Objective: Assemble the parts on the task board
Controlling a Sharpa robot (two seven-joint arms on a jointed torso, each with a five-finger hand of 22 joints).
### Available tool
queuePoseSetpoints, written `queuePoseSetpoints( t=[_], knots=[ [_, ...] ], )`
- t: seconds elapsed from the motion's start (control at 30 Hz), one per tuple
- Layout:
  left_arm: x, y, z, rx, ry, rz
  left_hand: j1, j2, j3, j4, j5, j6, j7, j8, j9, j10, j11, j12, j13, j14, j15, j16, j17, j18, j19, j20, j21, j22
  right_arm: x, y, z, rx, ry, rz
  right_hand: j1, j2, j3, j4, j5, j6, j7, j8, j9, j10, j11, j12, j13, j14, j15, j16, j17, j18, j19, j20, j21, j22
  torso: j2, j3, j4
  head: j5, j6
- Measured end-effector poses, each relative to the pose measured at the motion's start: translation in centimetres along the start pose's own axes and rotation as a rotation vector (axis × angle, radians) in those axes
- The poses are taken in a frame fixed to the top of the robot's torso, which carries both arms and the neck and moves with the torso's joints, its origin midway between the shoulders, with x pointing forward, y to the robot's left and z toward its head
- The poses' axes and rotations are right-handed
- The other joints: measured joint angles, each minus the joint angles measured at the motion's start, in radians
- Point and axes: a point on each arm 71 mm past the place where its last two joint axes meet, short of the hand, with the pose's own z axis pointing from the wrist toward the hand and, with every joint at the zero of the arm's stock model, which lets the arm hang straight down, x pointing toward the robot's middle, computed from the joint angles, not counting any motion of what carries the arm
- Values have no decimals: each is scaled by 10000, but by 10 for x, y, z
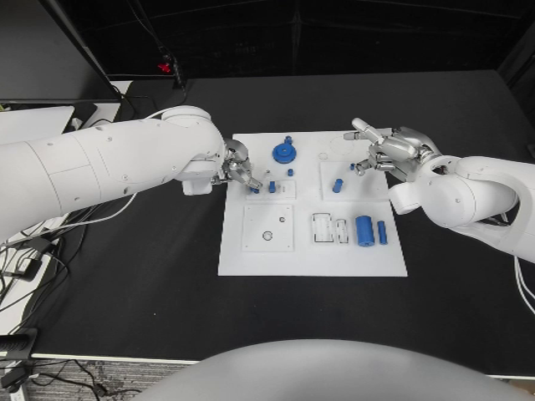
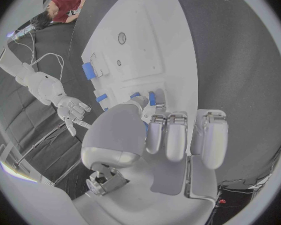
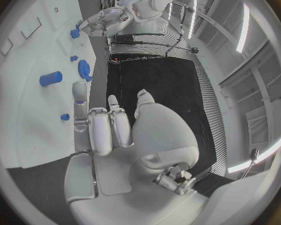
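No writing on the task board [image 1: 313,259]; left hand [image 1: 236,170] pinches a blue part [image 1: 272,186] (small), right hand [image 1: 386,153] empty, fingers apart.

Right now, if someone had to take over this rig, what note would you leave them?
Left hand: fingers curled over a small blue part at the task board's left edge; whether it grips it cannot be told.
Right hand: above the board's far right corner, holding nothing, fingers partly curled.
Parts: blue gear at the far edge, a small cylinder near the right hand, a large cylinder with a thin bar beside it on the near right.
Done: hard to judge. Left: the cylinders and bar look loose.
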Motion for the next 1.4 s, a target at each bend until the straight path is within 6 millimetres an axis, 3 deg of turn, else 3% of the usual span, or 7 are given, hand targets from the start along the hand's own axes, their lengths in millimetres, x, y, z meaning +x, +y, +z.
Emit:
queuePoseSetpoints(
  t=[1.17, 1.4],
  knots=[
    [0, -2, 1, 334, -112, -36, -189, 110, -54, -1, 1, 106, -35, -20, -21, 15, -56, 0, 0, 0, 0, 0, 0, 0, 0, 0, 0, 0, 0, 0, 0, 43, -3, -1, 0, 0, 0, 0, 0, 0, 0, 0, -2, 0, 0, 0, 0, 0, 0, 0, -2, 0, 0, 0, -45, 0, 1, 0, -6, -19, -22],
    [-1, -3, 1, 324, -111, -29, 297, 168, 182, -120, 486, 142, -71, -20, -21, 13, -129, 0, 0, -4, -78, 0, 0, -1, -12, -60, 0, 0, 0, 0, 0, 48, -1, -2, 0, 0, 0, 0, 0, 0, 0, 0, -3, 0, 0, 0, 0, 0, 0, 0, -2, 1, 0, 0, -45, 0, 1, 1, -3, -13, -27]
  ],
)
